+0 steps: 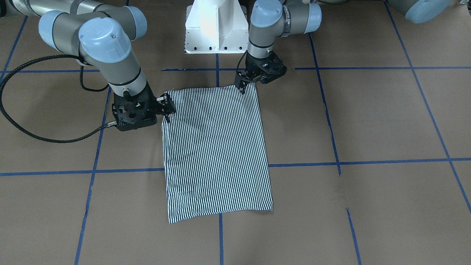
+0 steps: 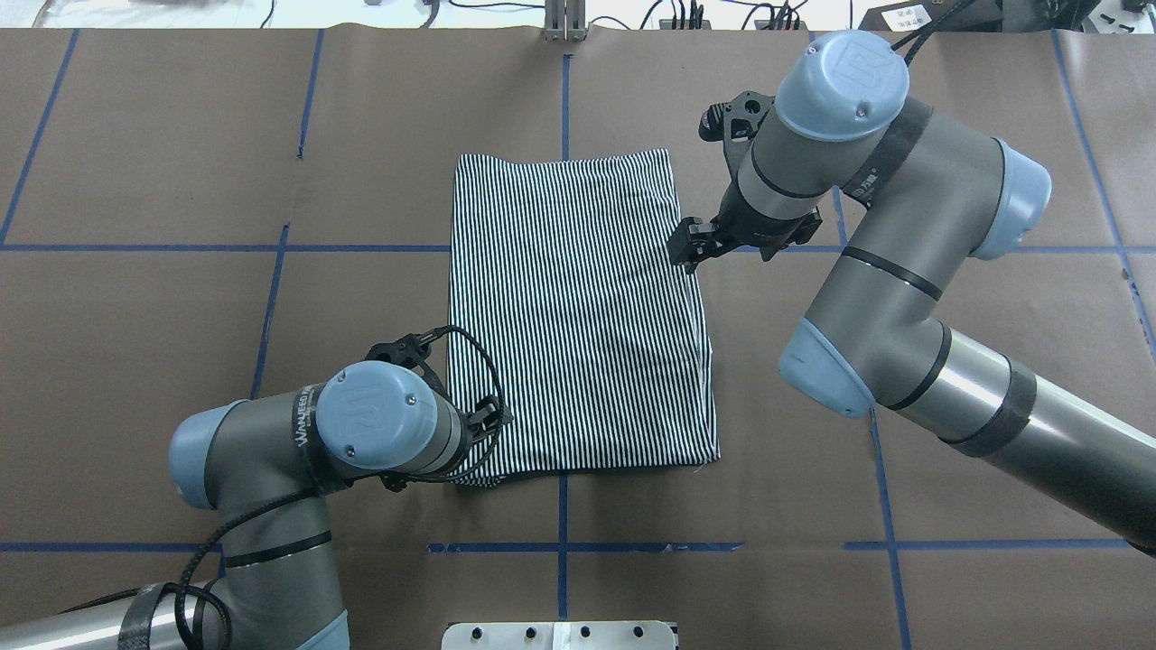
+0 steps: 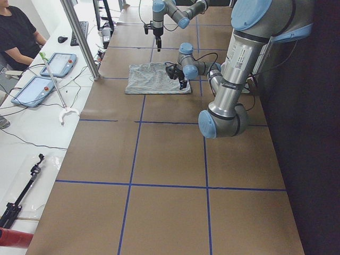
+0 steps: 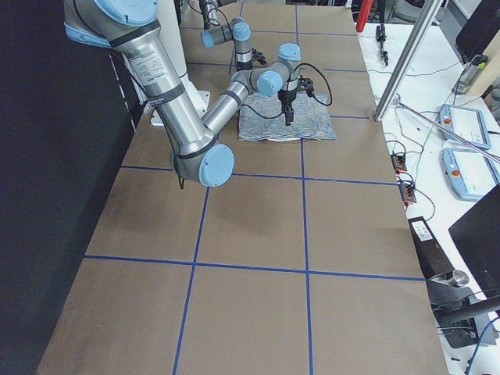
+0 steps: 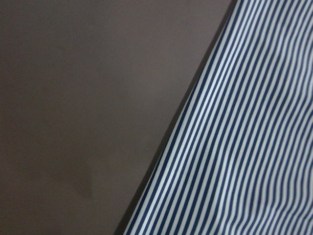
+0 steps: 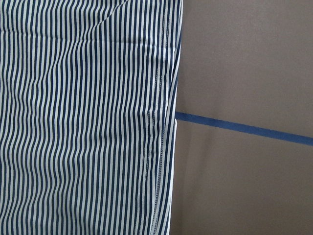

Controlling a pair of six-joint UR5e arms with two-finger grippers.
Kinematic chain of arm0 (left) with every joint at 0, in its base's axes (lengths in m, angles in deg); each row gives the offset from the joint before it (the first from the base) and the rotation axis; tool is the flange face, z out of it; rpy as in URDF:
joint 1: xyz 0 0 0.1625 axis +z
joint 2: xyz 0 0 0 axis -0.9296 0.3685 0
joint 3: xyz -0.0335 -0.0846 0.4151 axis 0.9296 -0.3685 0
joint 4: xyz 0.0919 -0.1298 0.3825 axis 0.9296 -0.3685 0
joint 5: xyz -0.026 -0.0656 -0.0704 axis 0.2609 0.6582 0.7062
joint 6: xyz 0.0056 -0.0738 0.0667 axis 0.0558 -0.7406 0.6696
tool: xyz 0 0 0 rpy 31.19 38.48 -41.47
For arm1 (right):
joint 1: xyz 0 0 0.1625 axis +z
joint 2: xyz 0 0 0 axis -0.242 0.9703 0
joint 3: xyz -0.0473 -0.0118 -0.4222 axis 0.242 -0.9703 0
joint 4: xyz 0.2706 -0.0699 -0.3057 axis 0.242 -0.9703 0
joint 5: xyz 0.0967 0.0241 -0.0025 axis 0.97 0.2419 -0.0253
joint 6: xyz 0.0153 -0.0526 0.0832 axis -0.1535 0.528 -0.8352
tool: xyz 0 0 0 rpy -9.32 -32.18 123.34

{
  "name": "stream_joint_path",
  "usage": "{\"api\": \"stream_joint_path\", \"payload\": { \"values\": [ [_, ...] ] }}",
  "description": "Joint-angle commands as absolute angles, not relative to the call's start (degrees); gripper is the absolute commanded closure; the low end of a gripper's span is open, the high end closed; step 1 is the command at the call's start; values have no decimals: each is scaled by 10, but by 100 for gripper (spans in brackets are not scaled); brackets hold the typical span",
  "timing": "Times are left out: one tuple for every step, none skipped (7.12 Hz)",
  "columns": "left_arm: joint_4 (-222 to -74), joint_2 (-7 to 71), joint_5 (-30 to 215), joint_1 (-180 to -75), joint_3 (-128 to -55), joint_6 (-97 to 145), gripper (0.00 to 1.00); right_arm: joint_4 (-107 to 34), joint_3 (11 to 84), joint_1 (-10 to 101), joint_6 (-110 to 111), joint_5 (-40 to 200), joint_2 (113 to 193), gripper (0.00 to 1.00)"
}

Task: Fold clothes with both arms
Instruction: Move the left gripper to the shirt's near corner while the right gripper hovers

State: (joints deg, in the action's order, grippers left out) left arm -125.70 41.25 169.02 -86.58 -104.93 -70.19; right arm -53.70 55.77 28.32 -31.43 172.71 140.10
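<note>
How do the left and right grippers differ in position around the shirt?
Height: the left gripper sits low, the right gripper hangs higher. Place: the left gripper is at the shirt's corner nearest the robot, the right gripper along the opposite long edge. Both point down; grip unclear.

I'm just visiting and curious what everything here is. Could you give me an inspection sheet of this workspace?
Surface: brown table with a blue tape grid.
Job's things: striped shirt, folded to a rectangle, lying flat.
Clutter: nothing seen.
Grippers: left gripper at the shirt's corner nearest the robot; right gripper at its side edge; open or shut unclear.
Cables: black cable loops beside the right gripper.
Surroundings: white pedestal; side bench with tablets; seated person.
</note>
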Motion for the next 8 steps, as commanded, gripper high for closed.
{"api": "stream_joint_path", "payload": {
  "values": [
    [-1237,415,1683,-853,-1046,-712,2,-536,565,282,-316,1727,1405,0],
    [-1234,415,1683,-853,-1046,-712,3,-537,566,282,-316,1728,1404,0],
    [-1234,421,1683,-853,-1045,-712,5,-537,566,283,-316,1730,1404,0],
    [-1235,425,1683,-852,-1039,-712,5,-537,567,283,-316,1733,1404,0],
    [-1235,439,1682,-852,-1021,-713,6,-537,567,283,-316,1734,1405,0],
    [-1235,444,1680,-852,-1013,-713,7,-536,567,283,-316,1734,1405,0],
    [-1235,441,1679,-852,-1013,-713,7,-536,567,283,-315,1734,1405,0],
    [-1235,440,1679,-853,-1014,-713,8,-537,567,283,-315,1734,1405,0]
  ]
}}
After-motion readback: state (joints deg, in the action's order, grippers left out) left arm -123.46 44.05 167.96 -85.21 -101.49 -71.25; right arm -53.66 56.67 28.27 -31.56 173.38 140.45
